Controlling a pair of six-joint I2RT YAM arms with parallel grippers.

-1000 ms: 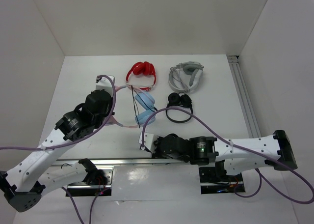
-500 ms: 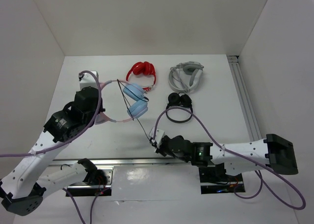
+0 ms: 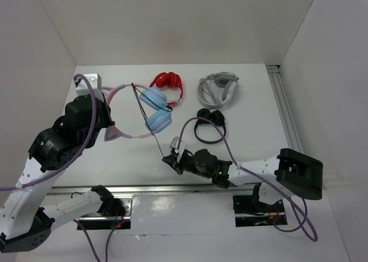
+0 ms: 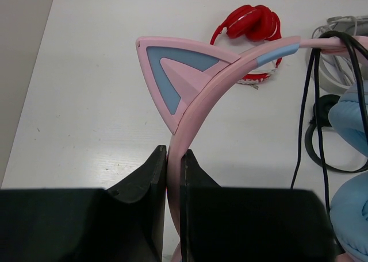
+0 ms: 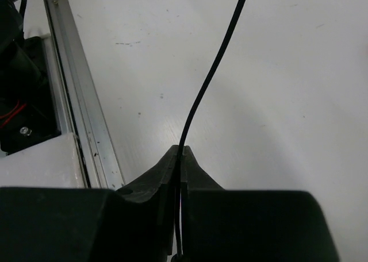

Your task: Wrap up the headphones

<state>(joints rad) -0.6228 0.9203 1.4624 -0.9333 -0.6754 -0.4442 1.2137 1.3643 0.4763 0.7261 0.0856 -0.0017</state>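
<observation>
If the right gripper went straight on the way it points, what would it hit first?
Likely just the bare table: the right gripper, pinching the headphone cable, has only white tabletop ahead in its wrist view. Depth is hard to judge.

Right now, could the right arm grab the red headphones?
Probably not: the right arm has its jaws shut on the cable, and the blue earcups sit between it and the red headphones.

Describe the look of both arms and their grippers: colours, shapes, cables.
The left arm and right arm have white link shells and black joint housings. A lilac cable runs loosely along each. A small green light glows on the right arm. The left gripper and right gripper are black and taper to wedge tips.
</observation>
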